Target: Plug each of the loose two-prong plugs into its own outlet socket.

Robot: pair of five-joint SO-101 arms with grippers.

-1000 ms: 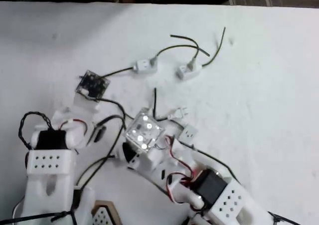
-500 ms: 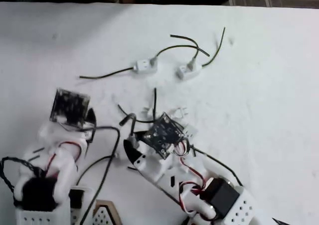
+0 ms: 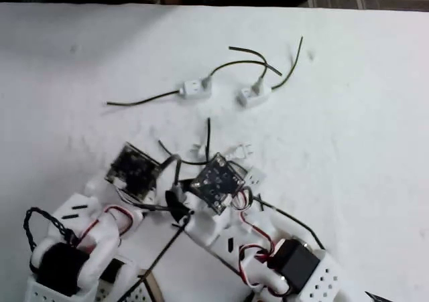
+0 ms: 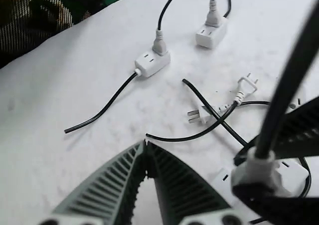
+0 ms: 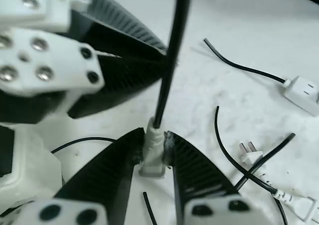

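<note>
Grippers first: your right gripper [image 5: 153,136] was pinching the held plug [image 5: 152,161] by its white body, with the black cord [image 5: 170,60] running straight up out of the jaws. Prongs were hidden, so I couldn't tell which way they faced. Your left gripper [image 4: 146,152] sat close by, jaws pressed together on nothing. Near socket [image 3: 253,177] lay just beside the right arm [image 3: 281,262]. Further out lay two loose ones near each other, first loose plug [image 4: 197,116] and second loose plug [image 4: 247,82], their cords crossing. Well beyond those were the first far socket [image 3: 194,88] and second far socket [image 3: 252,96], each with a cord attached, on the white table [image 3: 355,94].

Handling, my read: the plugs were light, hard plastic, with prongs thin enough to bend if jammed in off-axis. The cord looked springy and would likely twist a plug in the jaws. You'd want the flat sides of the body just behind the prongs, never the cord.

Versus half a second back: the left arm [image 3: 80,228] had swung in toward the right arm, bringing its wrist camera board [image 3: 134,168] close to the other's. The right arm had barely shifted. Loose plugs and sockets had stayed put.
</note>
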